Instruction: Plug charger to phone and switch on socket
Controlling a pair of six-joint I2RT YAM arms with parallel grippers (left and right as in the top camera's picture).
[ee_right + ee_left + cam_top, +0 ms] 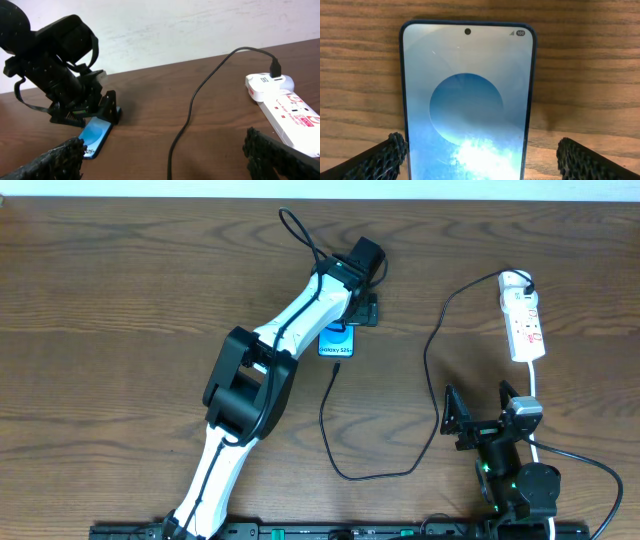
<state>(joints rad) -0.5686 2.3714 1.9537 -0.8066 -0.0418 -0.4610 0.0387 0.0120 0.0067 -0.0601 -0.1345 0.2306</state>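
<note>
Left pincer (482, 150) and right pincer (164, 145) gape wide, empty. Charger (321, 415) tip at phone (467, 100) edge, mating unconfirmed; socket (524, 325) switch outstanding.

table (360, 60) is dark grainy wood, pretty matt; phone (467, 100) screen glossy and smooth; pads (385, 155) black, rough, knobbly; socket (295, 112) smooth white plastic; charger (190, 106) thin matt black

phone (337, 344) left of socket (523, 321), charger (426, 356) between
</note>
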